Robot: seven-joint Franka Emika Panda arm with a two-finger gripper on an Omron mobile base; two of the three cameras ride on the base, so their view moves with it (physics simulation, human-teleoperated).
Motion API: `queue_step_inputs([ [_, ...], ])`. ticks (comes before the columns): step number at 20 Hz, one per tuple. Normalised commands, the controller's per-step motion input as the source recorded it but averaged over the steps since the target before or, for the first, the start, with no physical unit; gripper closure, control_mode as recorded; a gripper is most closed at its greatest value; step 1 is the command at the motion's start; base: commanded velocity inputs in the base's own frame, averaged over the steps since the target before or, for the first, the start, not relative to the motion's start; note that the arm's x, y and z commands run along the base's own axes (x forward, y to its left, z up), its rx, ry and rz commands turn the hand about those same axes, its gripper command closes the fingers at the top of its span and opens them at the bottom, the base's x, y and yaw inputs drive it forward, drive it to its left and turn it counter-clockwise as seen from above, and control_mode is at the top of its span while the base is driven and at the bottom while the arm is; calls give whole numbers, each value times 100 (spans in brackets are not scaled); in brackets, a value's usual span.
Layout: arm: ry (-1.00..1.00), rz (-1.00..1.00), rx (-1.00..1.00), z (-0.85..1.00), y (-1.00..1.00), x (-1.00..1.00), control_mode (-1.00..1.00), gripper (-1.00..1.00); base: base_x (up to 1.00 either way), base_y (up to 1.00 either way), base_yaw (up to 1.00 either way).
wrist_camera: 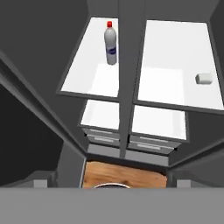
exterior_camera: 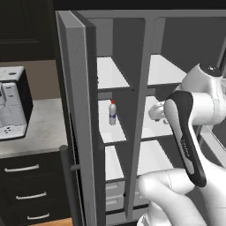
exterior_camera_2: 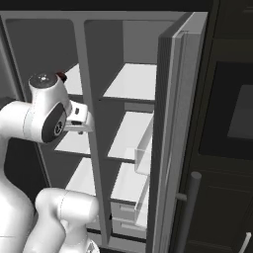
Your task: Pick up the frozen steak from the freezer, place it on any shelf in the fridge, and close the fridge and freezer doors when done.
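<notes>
**Open-handed arm is hanging between two open doors, steak's resting place unclear**

The white arm's two-finger gripper (wrist_camera: 112,180) is hovering before the tall grey unit's central divider (exterior_camera: 140,132). In the hand view its tips seem to be standing wide apart with nothing between them. A small dark red-brown lump, probably the frozen steak (exterior_camera_2: 61,76), is peeking out beside the arm's upper joint at upper-shelf height. The arm is hiding which compartment it is lying in. If it is sitting near a shelf's front edge, that joint could be nudging it off as the arm pulls out. The grey freezer door (exterior_camera: 77,110) and the plain grey fridge door (exterior_camera_2: 178,123) are both gaping. A careless swing risks clipping the divider or the white red-capped bottle (exterior_camera: 112,113).
</notes>
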Motion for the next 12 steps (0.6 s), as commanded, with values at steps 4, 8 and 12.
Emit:
queue_step_inputs([
  [4,-10,3,0,8,15,-3,-100,-100,0,0,0],
  [8,-4,0,0,3,12,0,100,-100,0,16,0],
  [12,0,0,0,0,0,0,100,-100,1,36,0],
])
